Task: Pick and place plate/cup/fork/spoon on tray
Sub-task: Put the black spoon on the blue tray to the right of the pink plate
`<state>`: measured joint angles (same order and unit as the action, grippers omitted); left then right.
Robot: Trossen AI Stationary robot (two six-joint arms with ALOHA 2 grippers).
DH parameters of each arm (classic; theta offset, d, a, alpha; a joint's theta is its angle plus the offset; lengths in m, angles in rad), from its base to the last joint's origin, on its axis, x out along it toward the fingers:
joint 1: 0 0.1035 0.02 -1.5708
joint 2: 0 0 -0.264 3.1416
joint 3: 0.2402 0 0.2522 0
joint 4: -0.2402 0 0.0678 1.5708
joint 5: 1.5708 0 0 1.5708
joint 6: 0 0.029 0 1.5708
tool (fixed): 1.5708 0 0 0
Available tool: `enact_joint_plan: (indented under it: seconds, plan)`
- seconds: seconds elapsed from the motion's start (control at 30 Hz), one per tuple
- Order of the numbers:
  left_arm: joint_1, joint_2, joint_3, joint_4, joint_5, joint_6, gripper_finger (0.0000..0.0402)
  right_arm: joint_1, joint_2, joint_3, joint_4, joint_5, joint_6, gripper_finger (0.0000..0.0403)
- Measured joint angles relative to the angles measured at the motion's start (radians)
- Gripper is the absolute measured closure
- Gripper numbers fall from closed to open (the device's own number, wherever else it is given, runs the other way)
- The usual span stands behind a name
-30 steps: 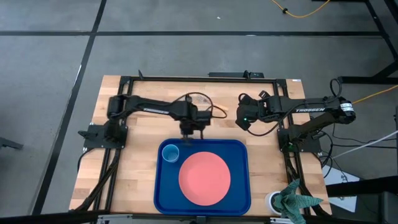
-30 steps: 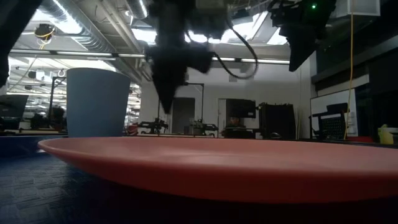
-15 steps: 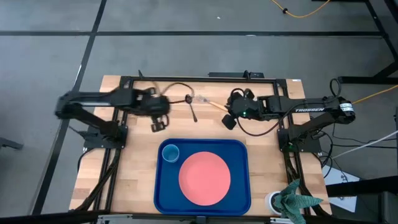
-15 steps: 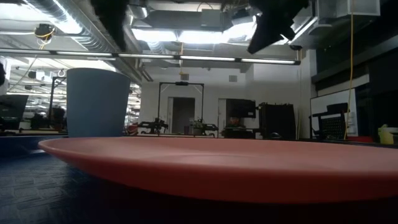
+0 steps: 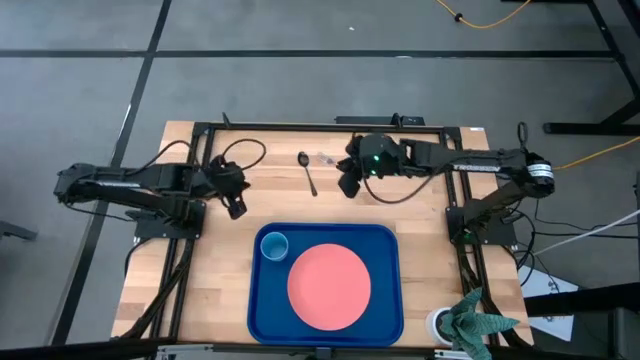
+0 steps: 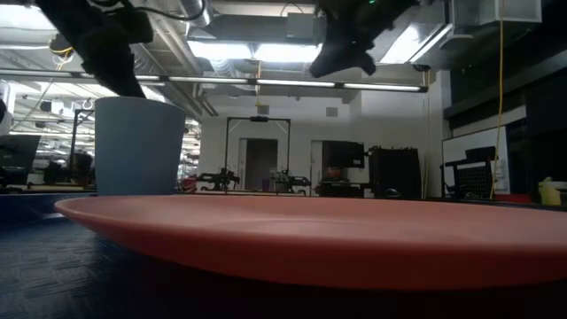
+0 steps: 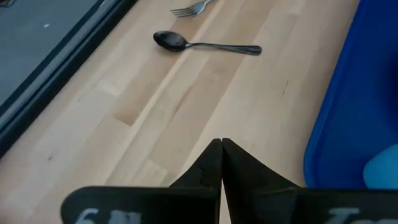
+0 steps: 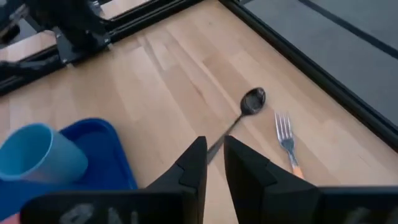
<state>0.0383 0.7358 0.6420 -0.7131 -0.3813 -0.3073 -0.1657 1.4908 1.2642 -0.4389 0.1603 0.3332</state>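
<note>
Since the earlier frames, the left gripper [image 5: 236,205] has withdrawn from above the tray's far edge toward the table's left side, and the right gripper [image 5: 348,184] has advanced leftward over the far part of the table, above the fork. The left gripper's fingers [image 7: 211,163] are pressed together and hold nothing. The right gripper's fingers [image 8: 194,163] stand nearly closed with a narrow gap between them, also holding nothing; in the right wrist view the spoon's handle passes behind that gap. The spoon [image 5: 307,171] lies flat on the bare wooden table [image 5: 215,270], beyond the tray's far edge, between the two grippers. The fork [image 8: 286,144] lies just beside the spoon, apart from it, tines pointing toward the table's left side; in the high view the right gripper covers most of it. The tray [image 5: 388,322] sits at the near middle of the table. The plate [image 5: 329,284] lies flat inside the tray, centre-right. The cup [image 5: 274,245] stands upright in the tray's far-left corner, near the plate; contact between them cannot be determined. A white container with green cloth [image 5: 468,322] sits at the table's near-right corner, off the tray.
</note>
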Motion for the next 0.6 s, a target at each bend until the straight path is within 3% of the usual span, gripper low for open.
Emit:
enact_joint_plan:
  seconds: [0.23,0.47,0.6]
  plan:
    - [0.0,-0.107,-0.088,0.081,0.035,0.0,0.0401,-0.057,0.236,0.29,-0.033,-0.109,-0.072,0.0343]
    - [0.0,-0.146,-0.117,0.078,0.043,-0.005,0.0401,-0.077,0.553,0.656,-0.31,-0.088,-0.101,0.0343]
    - [0.0,-0.146,-0.124,0.078,0.043,-0.005,0.0401,-0.082,0.697,0.77,-0.39,-0.025,0.01,0.0343]
